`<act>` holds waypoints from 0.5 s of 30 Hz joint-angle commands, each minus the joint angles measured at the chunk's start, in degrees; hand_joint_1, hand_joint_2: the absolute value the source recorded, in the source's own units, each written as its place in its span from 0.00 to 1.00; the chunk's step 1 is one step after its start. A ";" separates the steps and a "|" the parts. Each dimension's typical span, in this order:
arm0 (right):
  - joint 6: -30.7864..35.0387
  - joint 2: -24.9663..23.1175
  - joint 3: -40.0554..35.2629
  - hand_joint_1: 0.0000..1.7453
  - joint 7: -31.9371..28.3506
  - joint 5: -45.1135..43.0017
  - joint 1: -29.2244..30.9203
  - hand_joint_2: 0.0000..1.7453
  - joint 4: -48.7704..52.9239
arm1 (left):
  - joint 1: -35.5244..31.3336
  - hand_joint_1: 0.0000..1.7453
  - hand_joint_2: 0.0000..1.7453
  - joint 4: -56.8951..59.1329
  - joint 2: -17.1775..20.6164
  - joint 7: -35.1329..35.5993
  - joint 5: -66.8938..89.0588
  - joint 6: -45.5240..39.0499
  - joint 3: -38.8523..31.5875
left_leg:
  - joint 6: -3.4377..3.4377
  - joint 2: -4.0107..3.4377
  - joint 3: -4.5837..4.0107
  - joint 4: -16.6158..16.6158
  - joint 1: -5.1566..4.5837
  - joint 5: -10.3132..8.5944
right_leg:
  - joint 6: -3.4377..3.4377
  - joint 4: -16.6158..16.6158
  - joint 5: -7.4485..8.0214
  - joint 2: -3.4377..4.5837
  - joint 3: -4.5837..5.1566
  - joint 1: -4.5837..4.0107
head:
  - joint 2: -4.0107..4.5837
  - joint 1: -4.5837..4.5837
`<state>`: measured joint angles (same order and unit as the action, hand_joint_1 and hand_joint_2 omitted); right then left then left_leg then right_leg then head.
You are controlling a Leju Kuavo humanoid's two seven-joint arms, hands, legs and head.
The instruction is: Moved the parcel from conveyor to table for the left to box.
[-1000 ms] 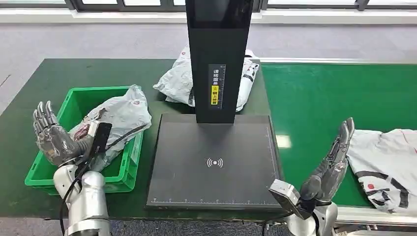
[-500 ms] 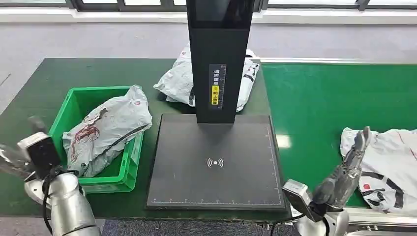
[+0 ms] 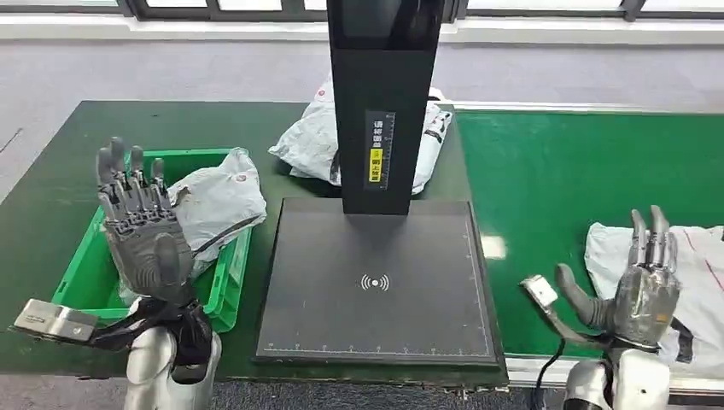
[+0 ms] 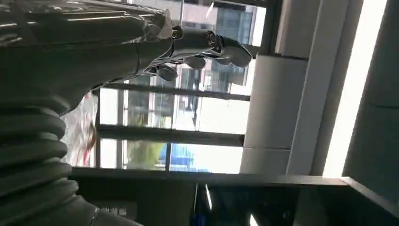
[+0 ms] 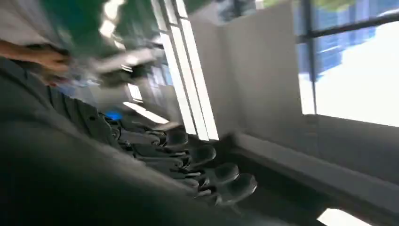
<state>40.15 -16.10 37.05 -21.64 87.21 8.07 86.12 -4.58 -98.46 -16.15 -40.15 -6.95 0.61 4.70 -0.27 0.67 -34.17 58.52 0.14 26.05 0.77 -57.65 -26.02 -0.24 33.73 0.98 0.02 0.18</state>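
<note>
1. Green belt of the conveyor point(image 3: 555, 171) runs along the right of the head view, and the parcel point(image 3: 683, 282), a pale grey bag with dark and red marks, lies at the belt's near right edge.
2. Beside the conveyor, the dark green table point(image 3: 51, 171) carries a green box point(image 3: 226, 282) near its front left corner, with a second grey bag point(image 3: 218, 201) in it, a black scanner pad point(image 3: 376, 282) with its post in the middle, and a third bag point(image 3: 312, 141) behind the post.
3. From the head view, the left hand point(image 3: 145, 231) is raised upright over the box, fingers straight and apart, holding nothing.
4. Its wrist view looks out at windows and a pillar, fingers point(image 4: 221, 44) extended in free air.
5. The right hand point(image 3: 640, 286) stands upright at the conveyor's near edge in front of the parcel, fingers spread and empty; whether it touches the bag I cannot tell.
6. Its wrist view is blurred, with fingers point(image 5: 207, 172) splayed.
</note>
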 commanded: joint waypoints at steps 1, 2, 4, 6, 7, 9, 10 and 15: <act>-0.15 27.72 -36.70 0.00 52.73 2.79 1.24 1.00 -19.62 | 7.53 0.00 1.00 9.87 -3.85 0.15 -7.77 7.63 4.20 | 0.07 -0.60 0.24 -0.16 -0.04 0.07 | 0.04 0.24 0.15 0.56 -0.12 0.03 | -0.02 0.04; -0.15 25.97 -32.16 0.00 50.29 2.79 2.00 1.00 -22.86 | 7.81 0.00 1.00 11.28 -3.85 0.15 -9.28 10.35 4.27 | 0.09 -0.91 0.33 -0.28 -0.05 0.10 | 0.05 0.37 0.24 0.87 -0.20 0.04 | -0.02 0.04; -0.15 24.38 -27.17 0.00 48.54 2.79 3.55 1.00 -26.47 | 8.02 0.00 1.00 11.89 -3.85 0.15 -8.48 11.69 4.47 | 0.10 -0.43 0.05 -0.24 -0.01 0.09 | 0.05 0.37 0.15 0.39 -0.42 0.00 | -0.02 -0.04; -0.15 23.33 -20.07 0.00 44.81 2.79 4.61 1.00 -29.72 | 8.07 0.00 1.00 11.17 -3.85 0.15 -7.68 11.88 4.61 | 0.06 -0.39 0.42 -0.28 0.03 0.09 | 0.01 0.45 0.11 0.34 -0.40 -0.03 | -0.02 -0.02; -0.15 23.33 -20.07 0.00 44.81 2.79 4.61 1.00 -29.72 | 8.07 0.00 1.00 11.17 -3.85 0.15 -7.68 11.88 4.61 | 0.04 -0.31 0.36 -0.15 0.04 0.13 | 0.03 0.34 0.06 0.26 -0.33 -0.04 | -0.02 -0.02; -0.15 23.33 -20.07 0.00 44.81 2.79 4.61 1.00 -29.72 | 8.07 0.00 1.00 11.17 -3.85 0.15 -7.68 11.88 4.61 | 0.05 -0.15 0.25 -0.12 0.00 0.10 | 0.04 0.33 0.06 0.11 -0.25 -0.02 | 0.00 0.00; -0.15 23.33 -20.07 0.00 44.81 2.79 4.61 1.00 -29.72 | 8.07 0.00 1.00 11.17 -3.85 0.15 -7.68 11.88 4.61 | 0.07 -0.04 0.28 -0.21 0.00 0.05 | 0.03 0.41 0.04 -0.05 -0.34 -0.02 | -0.02 0.00; -0.15 25.70 -21.76 0.00 51.19 2.79 6.28 1.00 -36.42 | 8.35 0.00 1.00 10.36 -3.85 0.15 -6.46 10.31 4.56 | 0.11 -0.19 0.25 -0.14 0.01 0.12 | 0.06 0.31 0.04 0.16 -0.27 -0.03 | 0.00 0.02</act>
<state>40.11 5.99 15.26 24.03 87.47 10.15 64.29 -1.78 -90.27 -15.98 -40.06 -14.60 12.48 7.69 -0.19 0.61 -34.19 58.53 0.15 26.11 0.84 -57.56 -25.99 -0.19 33.72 0.96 0.02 0.20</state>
